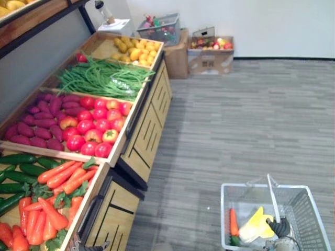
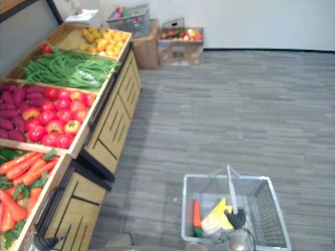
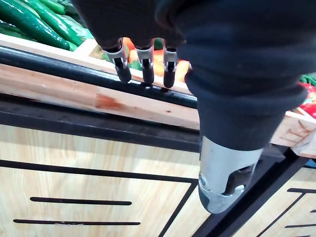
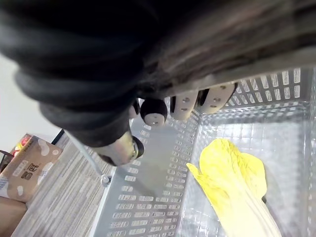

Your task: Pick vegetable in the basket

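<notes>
Shopping stage of the pick task. The right hand (image 1: 279, 226) carries the plastic basket (image 1: 308, 212) low at the robot's right side, fingers curled round the upright handle (image 1: 272, 196). The bar itself is largely hidden under them in the right wrist view, so the hold is inferred from the curl. The load already lies on the basket floor: a carrot (image 1: 233, 222) along the left wall and a yellow leafy cabbage (image 4: 232, 173) beside it.

The left hand (image 3: 143, 61) hangs in front of the produce stand, fingers loosely straight and empty, tips just at the black rail (image 3: 64, 66) of the nearest crate. Beyond that rail lie the carrots (image 1: 52, 198) and cucumbers (image 1: 18, 159), the likeliest next pick. Holding the basket clear to the right probably leaves the left arm free to reach over the rail.
</notes>
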